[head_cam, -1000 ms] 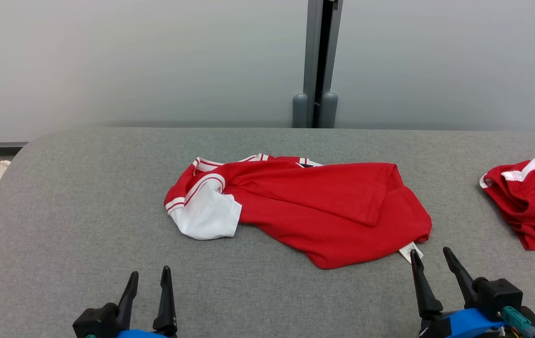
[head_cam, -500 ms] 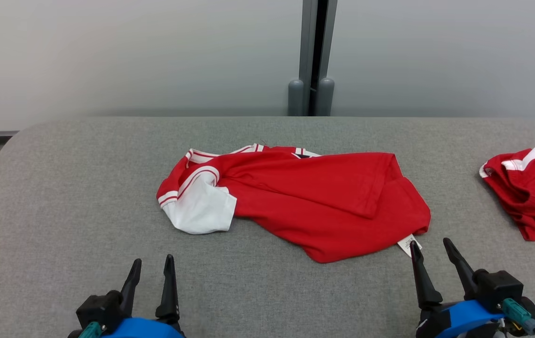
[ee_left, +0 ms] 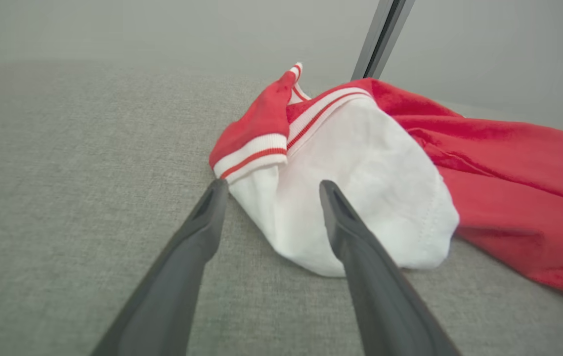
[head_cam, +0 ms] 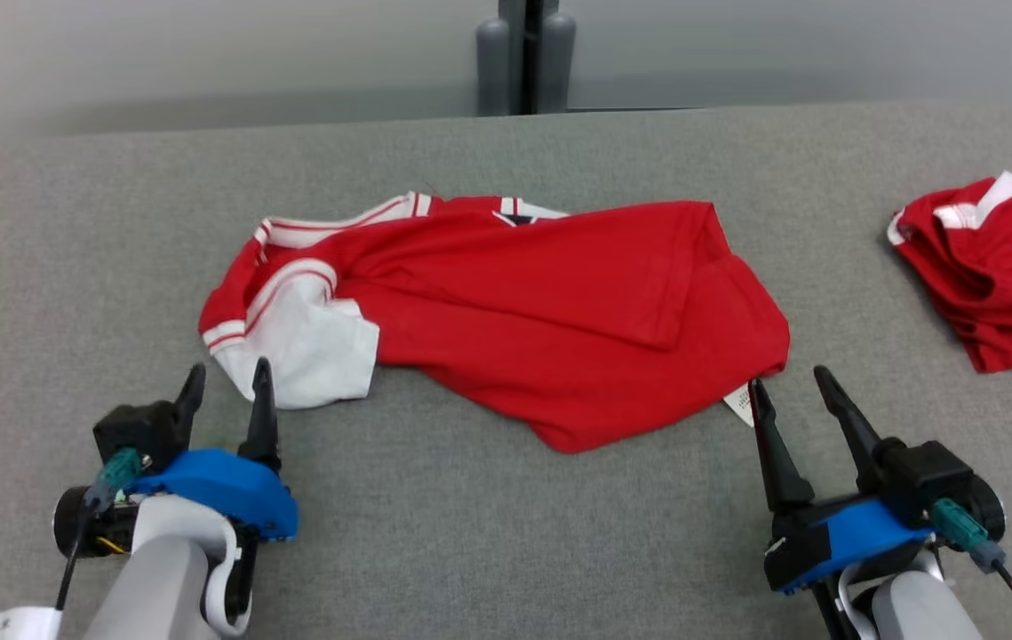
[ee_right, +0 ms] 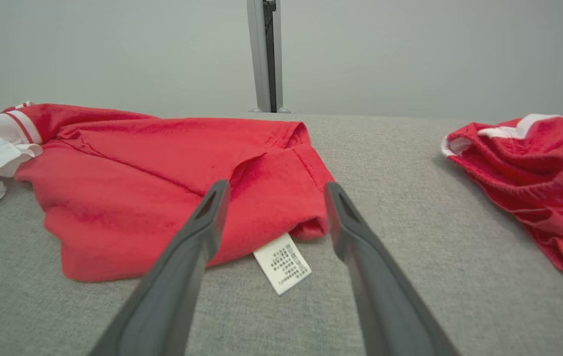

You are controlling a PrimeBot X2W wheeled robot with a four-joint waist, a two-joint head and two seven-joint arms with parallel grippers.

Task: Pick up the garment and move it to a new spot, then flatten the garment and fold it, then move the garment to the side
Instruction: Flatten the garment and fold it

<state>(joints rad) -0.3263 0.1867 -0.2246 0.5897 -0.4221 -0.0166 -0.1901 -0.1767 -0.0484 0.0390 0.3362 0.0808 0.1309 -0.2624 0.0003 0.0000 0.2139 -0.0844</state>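
Note:
A crumpled red garment (head_cam: 550, 311) with a white sleeve (head_cam: 314, 351) and striped trim lies in the middle of the grey table (head_cam: 488, 524). My left gripper (head_cam: 226, 378) stands open just in front of the white sleeve (ee_left: 355, 198), its fingers pointing at the sleeve's near edge without touching it. Over at the garment's lower right corner my right gripper (head_cam: 790, 382) is open too, fingers on either side of the white care label (ee_right: 282, 263), a little short of the red cloth (ee_right: 162, 168).
A second red garment (head_cam: 994, 267) with white trim is bunched at the table's right edge, also in the right wrist view (ee_right: 528, 168). A grey post (head_cam: 525, 53) stands behind the table against a pale wall.
The camera has tipped downward, so the whole picture has shifted. Both grippers have come forward and closer to the garment, the left one up to the white sleeve. Both stay open.

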